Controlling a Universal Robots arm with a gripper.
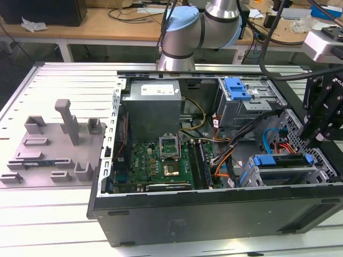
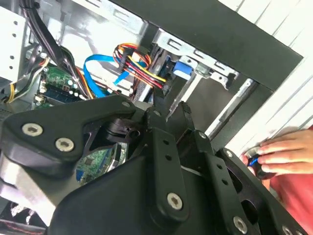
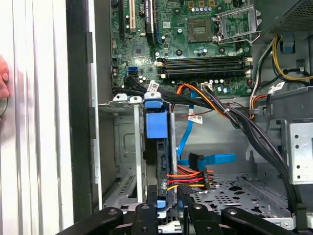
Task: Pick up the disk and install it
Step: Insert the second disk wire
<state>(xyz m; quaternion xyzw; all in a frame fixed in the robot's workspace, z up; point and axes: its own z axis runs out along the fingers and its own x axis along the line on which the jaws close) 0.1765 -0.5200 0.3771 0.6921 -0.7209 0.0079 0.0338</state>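
Open PC case (image 1: 214,214) lay on its side on the ribbed metal table (image 1: 53,214); motherboard (image 1: 161,160) exposed, power supply (image 1: 155,107) above it in the exterior view.

Gripper (image 1: 316,140) hung at the exterior view's right, over the case's drive-bay corner, just above the lower bay. Its black linkage ran across both wrist views (image 2: 166,147). Fingers: part open. Nothing seen held between them.

Disk (image 1: 281,160) sat in the lower drive cage (image 1: 257,176) at the case's near right corner in the exterior view, blue carrier edge up, tabs at both ends. In the first wrist view the disk (image 3: 157,147) stood edge-on in the metal cage, blue tab at its end, w/ red/yellow/orange power wires (image 3: 188,177) plugged beside it and a blue data cable (image 3: 205,159) near. Second wrist view: blue tab (image 2: 182,67) seated in the cage rail.

Second blue carrier (image 1: 237,88) sat in the upper bay, well apart.

Grey fixture block (image 1: 53,144) on the table at the exterior view's left.

A person's hand (image 2: 283,154) rested on the table outside the case wall, fingers on a small dark object w/ blue on it.
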